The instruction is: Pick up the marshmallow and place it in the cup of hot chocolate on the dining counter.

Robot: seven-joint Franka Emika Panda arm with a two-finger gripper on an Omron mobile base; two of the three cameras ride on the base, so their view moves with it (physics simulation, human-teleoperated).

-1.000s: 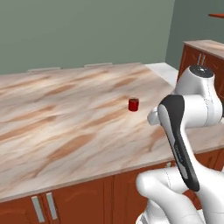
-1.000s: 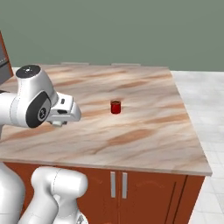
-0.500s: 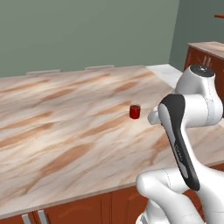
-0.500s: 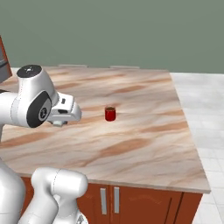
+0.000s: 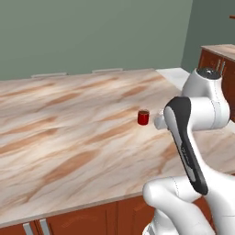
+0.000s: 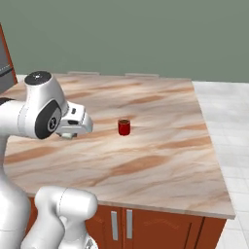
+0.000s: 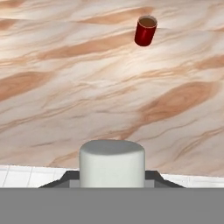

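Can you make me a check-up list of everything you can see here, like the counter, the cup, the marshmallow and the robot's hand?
Surface: the counter is flat beige marble with orange-brown streaks, over red-brown cabinets.
Job's things: the red cup stands upright on the counter with brown drink inside. The marshmallow is a white stubby cylinder held between the fingertips, not in the cup yet.
Clutter: nothing seen.
Grippers: the gripper is shut on the marshmallow, with the cup some way ahead of it.
Cables: nothing seen.
Surroundings: grey-green wall behind the counter, pale tiled floor to the side.
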